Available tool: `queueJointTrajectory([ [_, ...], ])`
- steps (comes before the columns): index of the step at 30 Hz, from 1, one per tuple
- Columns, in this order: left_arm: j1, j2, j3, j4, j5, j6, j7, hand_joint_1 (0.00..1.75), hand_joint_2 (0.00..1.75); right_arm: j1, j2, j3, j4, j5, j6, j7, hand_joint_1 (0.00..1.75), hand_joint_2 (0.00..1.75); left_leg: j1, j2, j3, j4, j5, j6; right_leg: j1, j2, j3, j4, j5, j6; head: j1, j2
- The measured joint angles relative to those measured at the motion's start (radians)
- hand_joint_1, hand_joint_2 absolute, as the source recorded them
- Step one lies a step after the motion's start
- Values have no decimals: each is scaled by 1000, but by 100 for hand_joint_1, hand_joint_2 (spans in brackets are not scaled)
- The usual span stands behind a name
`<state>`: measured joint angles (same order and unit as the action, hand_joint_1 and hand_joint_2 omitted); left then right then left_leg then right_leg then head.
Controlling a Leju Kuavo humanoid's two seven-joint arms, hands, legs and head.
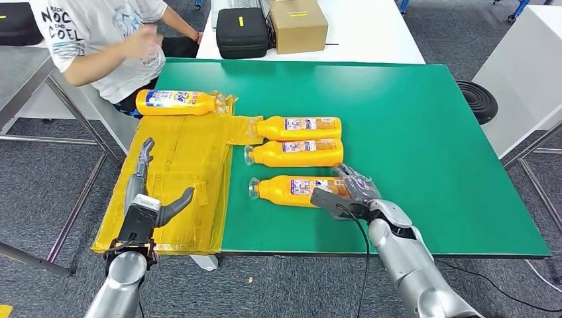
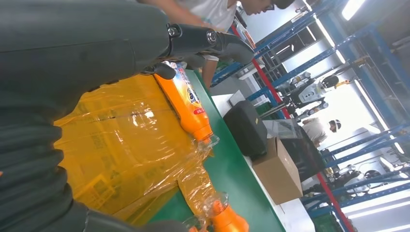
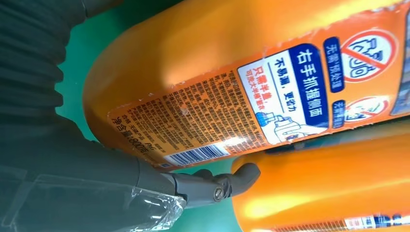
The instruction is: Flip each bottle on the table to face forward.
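Lying on their sides on the green bench (image 1: 411,132), three orange bottles form a short column with caps pointing to the left: the nearest bottle (image 1: 295,191), a middle bottle (image 1: 296,153) just behind it, and a far bottle (image 1: 298,128) behind that. A fourth bottle (image 1: 177,102) lies apart on the yellow plastic sheet (image 1: 185,179), near a seated person (image 1: 106,40).

From the head view, the right hand (image 1: 348,192) sits at the base end of the nearest bottle, fingers over its label — whether it truly grips cannot be told from there. The right wrist view adds the close detail: the bottle's printed back label with a barcode (image 3: 196,155) faces the camera, a dark fingertip (image 3: 241,176) lies in the gap between this bottle and the middle one, and the thumb side rests by the base. The hand is open over the bottle end, not gripping it.

The left hand (image 1: 152,192) hovers over the yellow sheet, fingers spread and holding nothing; its wrist view shows the fourth bottle's clear cap wrapping (image 2: 205,140) and a black case (image 1: 242,32) beside a cardboard box (image 1: 298,25) on the white table beyond.
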<state>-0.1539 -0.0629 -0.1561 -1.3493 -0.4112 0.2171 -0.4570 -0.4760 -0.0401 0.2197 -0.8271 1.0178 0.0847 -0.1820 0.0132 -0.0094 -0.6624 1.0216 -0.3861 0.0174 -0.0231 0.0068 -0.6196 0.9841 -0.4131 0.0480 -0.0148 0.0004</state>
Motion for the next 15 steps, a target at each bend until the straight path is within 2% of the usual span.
queueJointTrajectory([
  [15,8,0,2,6,-8,30,-7,0,175,-45,1,22,71,0,-4,-19,0,175,0,0,1,0,0,0,0,0,0,0,0,0,0,0],
])
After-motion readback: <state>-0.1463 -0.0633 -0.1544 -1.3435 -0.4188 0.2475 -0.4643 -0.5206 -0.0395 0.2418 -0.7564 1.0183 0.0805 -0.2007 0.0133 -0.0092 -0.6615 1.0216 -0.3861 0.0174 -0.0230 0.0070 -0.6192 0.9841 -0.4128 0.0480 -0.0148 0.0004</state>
